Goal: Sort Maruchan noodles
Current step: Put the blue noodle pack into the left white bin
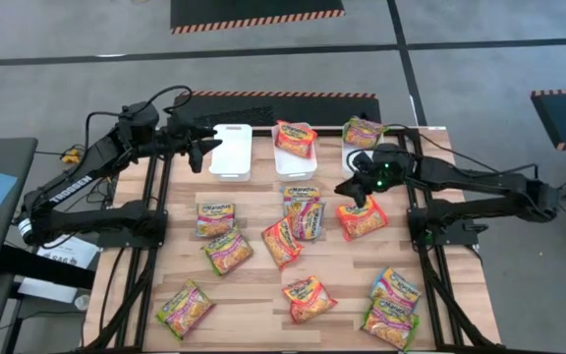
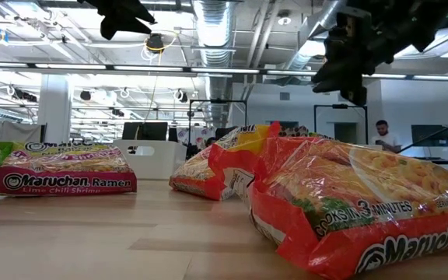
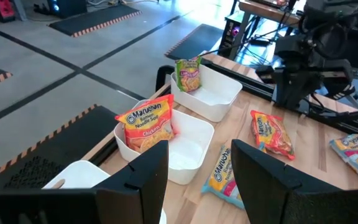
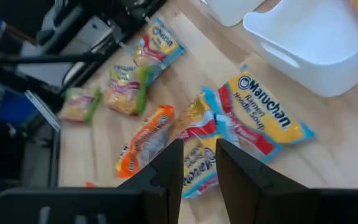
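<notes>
Several Maruchan noodle packets lie flat on the wooden table: an orange one, a blue-accented one overlapping others, and green-pink ones. One orange packet leans against the wall of the middle white bin. A green packet stands in the right bin. My left gripper hovers open beside the left bin. My right gripper hangs open above the table, with an orange packet below its fingers.
More packets lie near the front edge. Black frame rails run along both sides of the table. A person stands far off in the room.
</notes>
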Controlling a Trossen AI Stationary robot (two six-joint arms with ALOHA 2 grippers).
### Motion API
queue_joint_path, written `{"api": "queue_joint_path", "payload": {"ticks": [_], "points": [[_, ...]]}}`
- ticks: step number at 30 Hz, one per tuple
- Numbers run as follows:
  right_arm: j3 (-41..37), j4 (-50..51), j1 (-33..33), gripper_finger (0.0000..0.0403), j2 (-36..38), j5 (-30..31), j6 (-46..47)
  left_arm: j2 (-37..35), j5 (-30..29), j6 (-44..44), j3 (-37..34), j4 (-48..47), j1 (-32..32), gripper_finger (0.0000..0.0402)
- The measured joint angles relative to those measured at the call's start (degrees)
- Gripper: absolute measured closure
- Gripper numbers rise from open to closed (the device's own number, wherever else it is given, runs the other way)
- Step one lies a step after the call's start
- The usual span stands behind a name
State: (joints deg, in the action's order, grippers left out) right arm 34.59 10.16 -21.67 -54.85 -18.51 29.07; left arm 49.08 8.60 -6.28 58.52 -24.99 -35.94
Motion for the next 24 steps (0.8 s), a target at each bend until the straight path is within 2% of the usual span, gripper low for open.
{"api": "queue_joint_path", "payload": {"ticks": [4,9,15,20,24], "points": [[0.09,0.12,-0.65,0.0282,-0.83,-0.17,-5.93,0.00,0.00,-0.43,0.00,0.00,0.01,0.0239],[0.17,0.26,-1.10,0.0271,-1.14,-2.12,-6.72,0.00,0.00,-1.95,0.00,-0.02,-0.01,0.0239],[0.17,0.21,-1.10,0.0220,-2.60,-3.95,-6.99,0.00,-0.03,-2.49,0.00,-0.04,0.00,0.0239],[0.22,1.11,-1.11,0.0170,-6.91,-3.95,-7.03,0.02,-0.22,-2.58,0.00,-0.15,0.01,0.0239],[0.22,1.42,-1.11,0.0158,-11.65,-3.97,-4.89,0.02,-0.26,-3.93,0.00,-0.46,0.00,0.0239]]}}
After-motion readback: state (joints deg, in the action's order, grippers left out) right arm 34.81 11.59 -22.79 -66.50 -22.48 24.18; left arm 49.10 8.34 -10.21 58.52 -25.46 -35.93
